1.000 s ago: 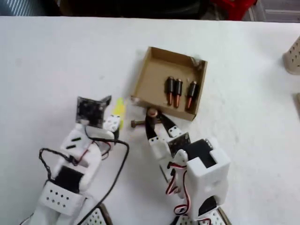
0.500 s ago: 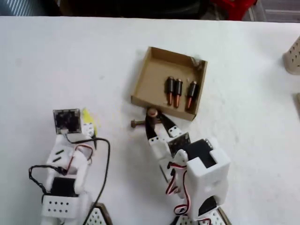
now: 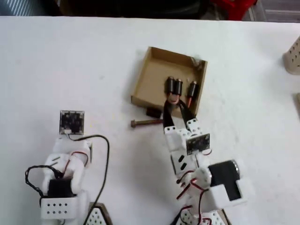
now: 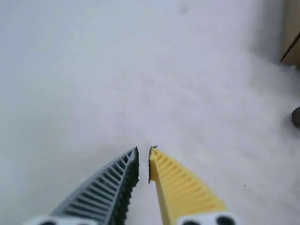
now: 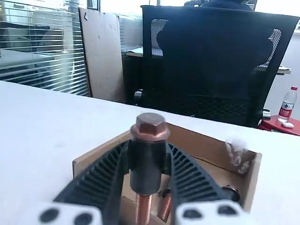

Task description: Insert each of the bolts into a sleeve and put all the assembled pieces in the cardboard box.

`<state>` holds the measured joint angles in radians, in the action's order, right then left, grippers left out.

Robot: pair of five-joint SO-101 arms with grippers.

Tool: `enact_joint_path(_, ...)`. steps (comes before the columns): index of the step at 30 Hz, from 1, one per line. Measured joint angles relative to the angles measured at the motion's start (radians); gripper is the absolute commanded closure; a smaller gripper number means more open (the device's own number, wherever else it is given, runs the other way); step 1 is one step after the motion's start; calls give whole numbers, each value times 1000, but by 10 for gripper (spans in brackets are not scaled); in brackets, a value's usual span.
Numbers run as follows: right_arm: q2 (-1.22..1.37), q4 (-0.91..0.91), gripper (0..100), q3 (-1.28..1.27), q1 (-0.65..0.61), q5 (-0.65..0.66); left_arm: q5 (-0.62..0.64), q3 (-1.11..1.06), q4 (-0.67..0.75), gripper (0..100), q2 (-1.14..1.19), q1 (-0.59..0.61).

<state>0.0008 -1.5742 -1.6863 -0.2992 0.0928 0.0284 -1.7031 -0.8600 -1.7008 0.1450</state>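
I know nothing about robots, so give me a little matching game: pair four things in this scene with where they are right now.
Things:
1. loose bolt
2. loose sleeve
3. sleeved bolt
4. left end effector

Places:
A. over bare table
B. clamped in the right end effector
C. on the table, beside the cardboard box
D. on the table, a little farther from the box

Pairs: 1-D, 2-C, 3-B, 4-A

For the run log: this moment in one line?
right gripper: shut on assembled piece over cardboard box | left gripper: shut, empty | table: loose bolt, sleeve
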Motion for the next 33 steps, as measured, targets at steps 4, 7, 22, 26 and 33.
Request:
enact_joint_path(4, -124, 157, 981, 6, 23, 0, -29, 0, 0, 928, 0, -2)
enact_joint_path(7, -242, 336, 981, 40, 55, 0, -34, 0, 0, 928, 0, -2)
enact_joint_path(22, -736, 1499, 981, 420, 71, 0, -37, 0, -25, 928, -3, -2)
enact_joint_path(26, -683, 1683, 981, 609, 49, 0, -37, 0, -25, 928, -3, -2)
enact_joint_path(33, -362, 1843, 981, 959, 40, 0, -37, 0, -25, 928, -3, -2)
